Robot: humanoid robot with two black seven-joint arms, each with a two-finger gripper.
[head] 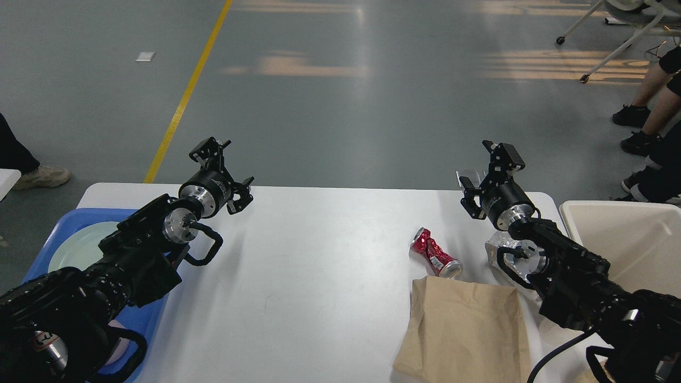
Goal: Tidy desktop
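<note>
The desktop (pixel 319 266) fills the lower middle of the head view, white and broad. At its 9 o'clock edge sits a blue tray (pixel 37 266) holding a pale plate (pixel 80 247); at 3 o'clock stands a beige bin (pixel 628 239).

Litter remaining on the surface, all at the 4 o'clock quarter: a crushed red can (pixel 433 254), a brown paper bag (pixel 463 330) just beside it, and a crumpled clear plastic piece (pixel 497 250) partly hidden behind the right arm.

Left gripper (pixel 223 173) hovers over the far left edge, fingers apart, holding nothing. Right gripper (pixel 487 178) hovers above the far right edge, fingers apart, likewise empty.

Assessment: the step in hand appears to be clearing rubbish into the bin, with no item yet grasped. The next move calls for the left gripper to keep moving and turning at the far left edge, while the right gripper stays still.
</note>
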